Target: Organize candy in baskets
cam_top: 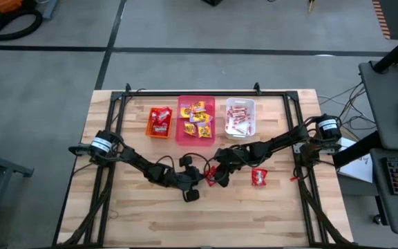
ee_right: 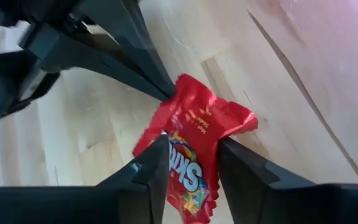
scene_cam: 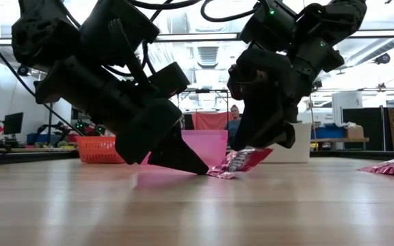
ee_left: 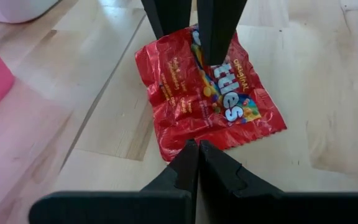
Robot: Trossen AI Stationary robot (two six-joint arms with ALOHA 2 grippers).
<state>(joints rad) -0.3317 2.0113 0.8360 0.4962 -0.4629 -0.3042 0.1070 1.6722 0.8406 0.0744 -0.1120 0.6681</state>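
Observation:
A red candy packet (ee_left: 207,102) lies on the wooden table (cam_top: 150,214), in front of the pink basket (cam_top: 196,119). My two grippers meet over it at mid-table. My left gripper (ee_left: 197,146) is shut, its tips at one edge of the packet. My right gripper (ee_right: 191,165) comes from the opposite side and is closing on the packet's other end. The orange basket (cam_top: 160,122) holds red packets, the pink one yellow packets, and the white basket (cam_top: 240,117) red-and-white sticks. A second red packet (cam_top: 259,177) lies flat to the right. My left gripper sets its shut fingertips (scene_cam: 200,167) on the packet's crimped edge (ee_left: 188,138), slanting down from the table's left. That edge stays down on the wood. My right gripper is closing its two fingers about the packet's opposite end (ee_right: 188,146), slanting down from the table's right. That end is crumpled and raised slightly off the table (scene_cam: 248,157).
The three baskets stand in a row at the far side, inside a black frame (cam_top: 206,93) that rims the table. Open wood lies toward the near edge. Beyond the table, a person (scene_cam: 234,113) shows far off in the low view.

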